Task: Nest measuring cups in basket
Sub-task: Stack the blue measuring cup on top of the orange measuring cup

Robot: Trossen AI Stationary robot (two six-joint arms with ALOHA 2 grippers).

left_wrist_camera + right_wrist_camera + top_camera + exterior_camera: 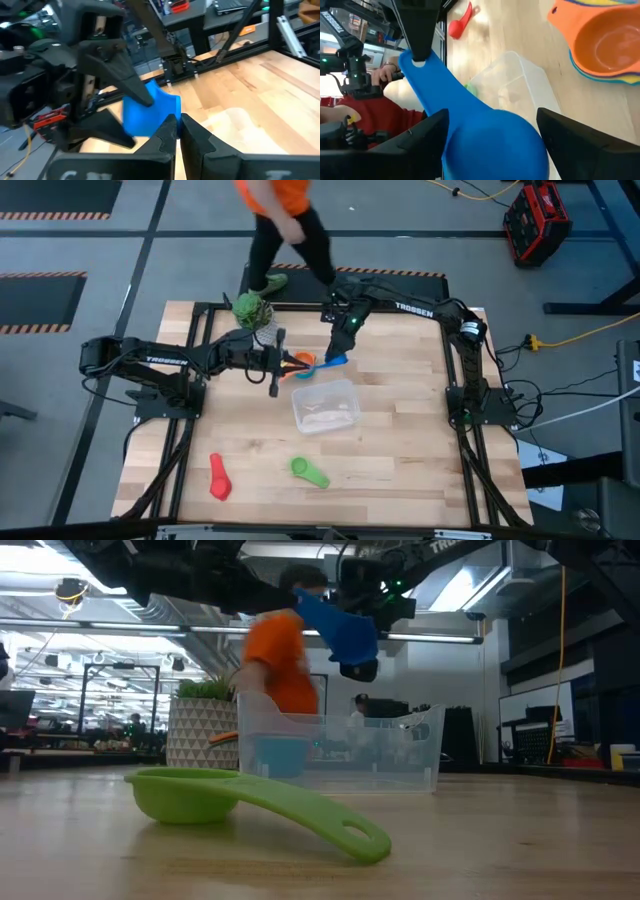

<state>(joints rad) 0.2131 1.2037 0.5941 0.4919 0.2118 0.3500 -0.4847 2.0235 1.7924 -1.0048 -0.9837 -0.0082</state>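
On the wooden tabletop (400, 430), nearest at 6 o'clock, lie a red cup (219, 477) and a green cup (308, 471). The clear basket (325, 405) sits at centre. Beyond it, the right gripper (340, 350) fingers clamp a dark blue cup (334, 361) aloft. The left gripper (274, 362) is pinched closed on the handle of the dark blue cup. A person in orange (280, 210) stands at 12 o'clock.

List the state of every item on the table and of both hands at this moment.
Dark blue plastic measuring cup: lifted, held by both hands.
Orange plastic cup: nested on a stack of cups, upright on table.
Clear plastic rectangular basket: upright.
Green plastic cup: upright on table.
Red plastic cup: lying on table.
Left hand: shut on the handle of the dark blue cup.
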